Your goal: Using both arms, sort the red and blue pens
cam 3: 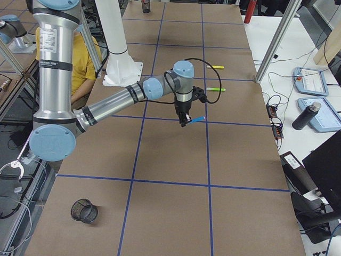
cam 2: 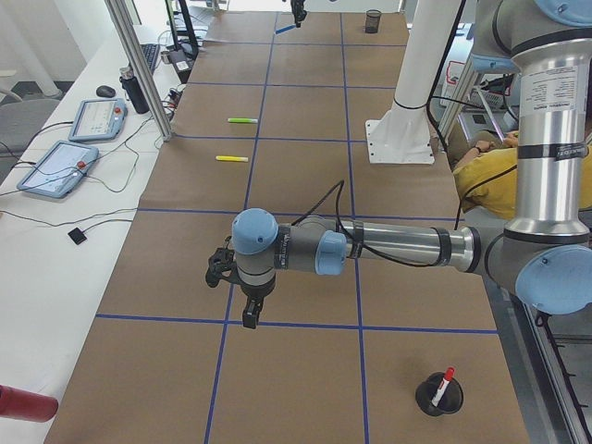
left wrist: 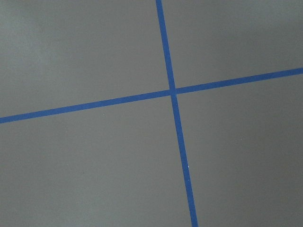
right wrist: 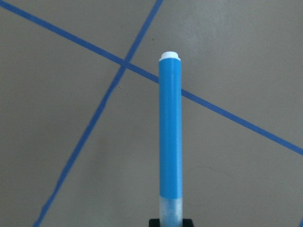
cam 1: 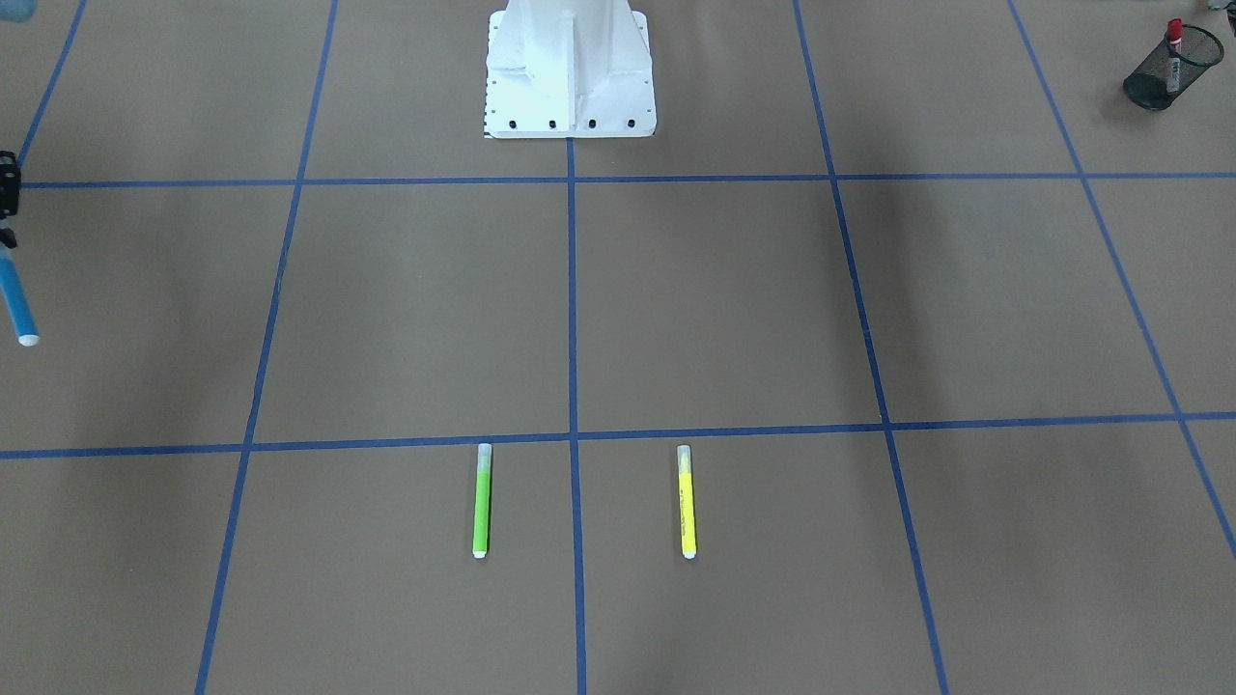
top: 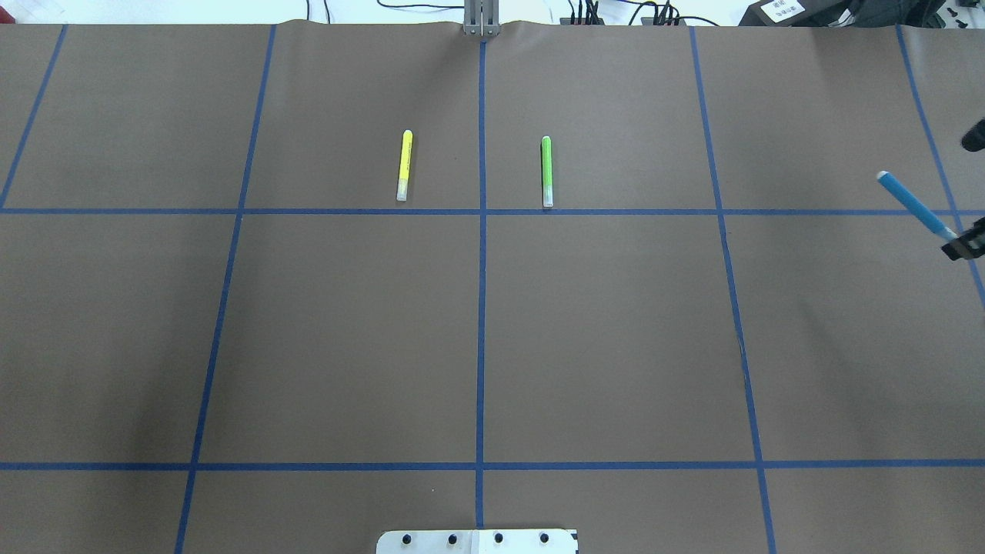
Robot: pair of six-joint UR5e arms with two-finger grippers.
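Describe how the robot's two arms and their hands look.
The left arm and right arm are alike: silver-grey metal tubes joined by rounded joints with pale blue caps. A white printed label wraps each upright segment. A black cable loops along each forearm to the wrist. The left hand and right hand are black, with two fingers each.

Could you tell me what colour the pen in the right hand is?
Sky-blue pen, white tip; clearest in right wrist view.

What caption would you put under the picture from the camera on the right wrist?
Right gripper holds a blue pen by its clear end above crossing blue tape lines.
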